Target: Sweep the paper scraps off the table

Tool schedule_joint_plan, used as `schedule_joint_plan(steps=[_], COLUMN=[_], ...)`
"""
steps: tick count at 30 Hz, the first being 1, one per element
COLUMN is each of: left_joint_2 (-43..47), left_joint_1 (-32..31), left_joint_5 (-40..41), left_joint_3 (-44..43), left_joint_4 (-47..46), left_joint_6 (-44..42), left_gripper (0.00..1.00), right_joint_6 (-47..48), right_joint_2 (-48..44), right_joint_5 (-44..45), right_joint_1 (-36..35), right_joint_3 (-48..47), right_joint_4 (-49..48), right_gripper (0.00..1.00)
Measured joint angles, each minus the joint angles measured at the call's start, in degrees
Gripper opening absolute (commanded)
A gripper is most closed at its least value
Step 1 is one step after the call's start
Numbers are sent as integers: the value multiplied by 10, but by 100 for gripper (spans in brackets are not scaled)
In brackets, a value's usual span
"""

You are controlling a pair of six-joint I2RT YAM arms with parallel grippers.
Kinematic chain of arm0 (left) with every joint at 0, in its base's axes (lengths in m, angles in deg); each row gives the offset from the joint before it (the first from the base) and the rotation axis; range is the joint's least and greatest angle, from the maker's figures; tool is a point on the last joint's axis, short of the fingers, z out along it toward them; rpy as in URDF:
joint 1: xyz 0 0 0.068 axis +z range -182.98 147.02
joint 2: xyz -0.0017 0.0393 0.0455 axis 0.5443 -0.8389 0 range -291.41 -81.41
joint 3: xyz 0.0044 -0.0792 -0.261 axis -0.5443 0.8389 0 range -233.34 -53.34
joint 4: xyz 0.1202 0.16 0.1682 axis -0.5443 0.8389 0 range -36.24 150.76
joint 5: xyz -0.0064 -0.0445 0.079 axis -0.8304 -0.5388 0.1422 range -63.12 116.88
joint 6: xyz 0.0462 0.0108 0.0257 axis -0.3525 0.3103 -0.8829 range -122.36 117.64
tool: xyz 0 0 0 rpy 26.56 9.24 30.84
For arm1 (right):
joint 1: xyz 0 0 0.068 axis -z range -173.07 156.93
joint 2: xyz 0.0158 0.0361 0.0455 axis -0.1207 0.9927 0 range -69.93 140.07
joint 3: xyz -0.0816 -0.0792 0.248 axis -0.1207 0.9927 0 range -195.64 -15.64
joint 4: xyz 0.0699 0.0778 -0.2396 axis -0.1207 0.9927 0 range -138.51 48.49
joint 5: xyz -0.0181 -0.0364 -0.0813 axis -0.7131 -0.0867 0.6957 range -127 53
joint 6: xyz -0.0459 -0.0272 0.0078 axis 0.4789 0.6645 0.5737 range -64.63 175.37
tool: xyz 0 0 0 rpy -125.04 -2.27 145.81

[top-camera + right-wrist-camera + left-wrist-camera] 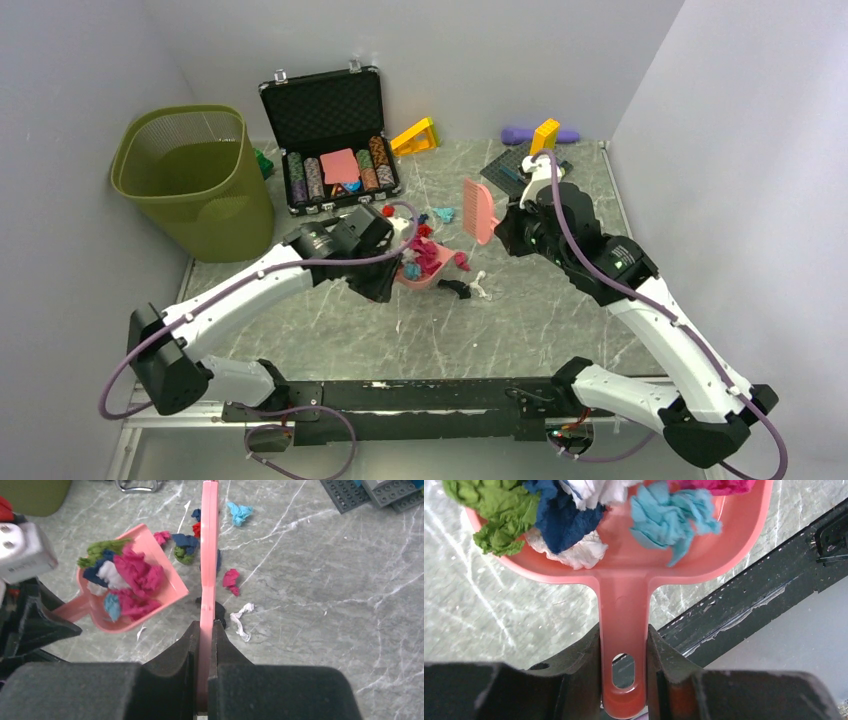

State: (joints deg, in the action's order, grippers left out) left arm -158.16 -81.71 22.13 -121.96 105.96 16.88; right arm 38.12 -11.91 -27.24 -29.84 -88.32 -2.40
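My left gripper (pixel 385 272) is shut on the handle of a pink dustpan (pixel 432 275), which is held above the table (pixel 540 320). In the left wrist view the left gripper (pixel 624 652) clamps the dustpan (pixel 624 580), which holds green (pixel 499 510), dark blue (pixel 559 517), white and teal (pixel 671 520) paper scraps. My right gripper (pixel 507 228) is shut on a pink brush (pixel 480 208), held above the table right of the pan. In the right wrist view the right gripper (pixel 205 630) grips the brush (pixel 209 555). Loose scraps lie around it: teal (pixel 240 512), pink (pixel 231 578), white (pixel 241 621), dark blue (pixel 186 540).
An olive waste bin (pixel 195 175) stands at the back left. An open black case of poker chips (pixel 330 135) sits behind the pan. Yellow blocks (pixel 415 135) and a dark studded baseplate (pixel 512 170) lie at the back right. The metal frame rail (pixel 400 395) runs along the near edge.
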Motion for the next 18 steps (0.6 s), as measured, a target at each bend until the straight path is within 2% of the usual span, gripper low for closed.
schedule_joint_plan(steps=[7, 12, 18], left_joint_2=[47, 85, 85], left_joint_1=[41, 113, 208], left_joint_5=[30, 73, 112], left_joint_3=[-55, -107, -203], left_joint_4=[81, 137, 194], left_joint_6=[-2, -13, -43], left_gripper=[0, 0, 0], right_joint_6=[-8, -9, -9], right_joint_2=[-20, -20, -20], right_joint_5=[3, 1, -9], right_joint_1=[1, 1, 2], right_joint_3=[11, 12, 12], right_joint_4=[-17, -26, -30], right_gripper=[0, 0, 0])
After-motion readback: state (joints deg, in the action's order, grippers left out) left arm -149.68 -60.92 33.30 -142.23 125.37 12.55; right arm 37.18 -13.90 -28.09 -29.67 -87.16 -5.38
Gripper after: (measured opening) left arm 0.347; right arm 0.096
